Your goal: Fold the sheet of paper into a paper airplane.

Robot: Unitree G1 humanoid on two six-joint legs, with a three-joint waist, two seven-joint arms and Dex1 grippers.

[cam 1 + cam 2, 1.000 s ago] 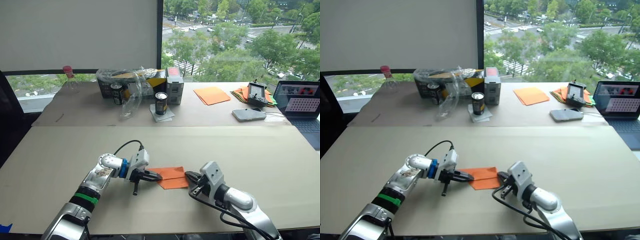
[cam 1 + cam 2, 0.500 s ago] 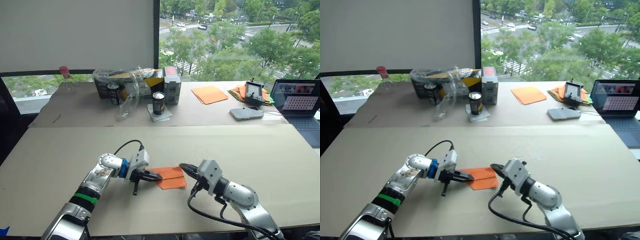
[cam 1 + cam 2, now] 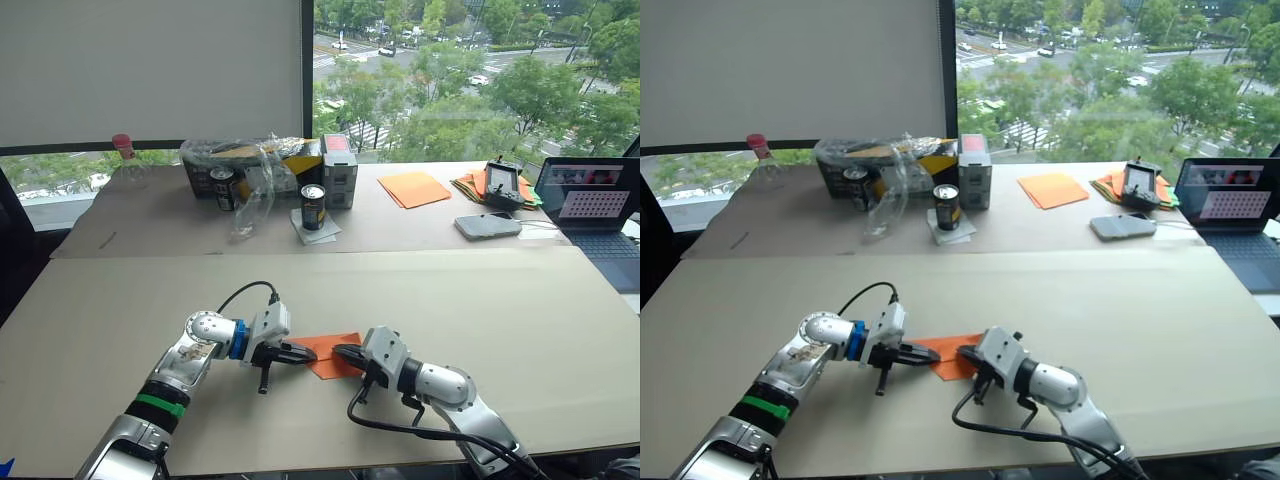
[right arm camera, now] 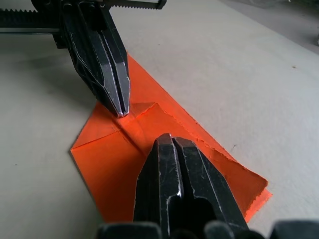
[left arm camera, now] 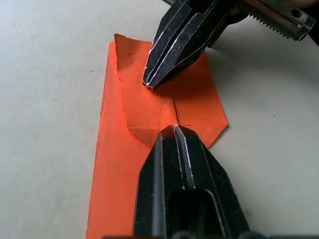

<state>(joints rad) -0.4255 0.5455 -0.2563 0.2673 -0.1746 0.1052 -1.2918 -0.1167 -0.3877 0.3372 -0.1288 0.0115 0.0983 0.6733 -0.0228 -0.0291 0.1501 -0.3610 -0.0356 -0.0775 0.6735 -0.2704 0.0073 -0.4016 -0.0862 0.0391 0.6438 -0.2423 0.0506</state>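
1. While both arms reach in from the near edge, the sheet of paper [image 3: 328, 353] lies flat on the front bench [image 3: 450, 300], a pale beige top, between the two claws and partly folded with flaps meeting at a centre crease.
2. Left claw [image 3: 311, 354] is clenched, fingers pressed together, tip down on the sheet's left end right at the crease.
3. Right claw [image 3: 340, 351] is clenched too, tip resting on the orange paper from the other side, close to the left one but not touching it.
4. Behind that, a second bench [image 3: 420, 225] runs along a big window [image 3: 470, 70] with trees and a street outside; a white blind [image 3: 150, 70] covers the left part.
5. Stuff on the back bench: a plastic-wrapped box [image 3: 250, 165], a dark can [image 3: 313, 207] on a napkin, a clear bottle with a red cap [image 3: 125, 160], and a small grey carton [image 3: 339, 170].
6. Further right there's a paler orange sheet [image 3: 414, 188], an orange-and-green paper pile [image 3: 490, 188] with a black device on it, a phone [image 3: 487, 225] and an open laptop [image 3: 595, 205] at the edge.
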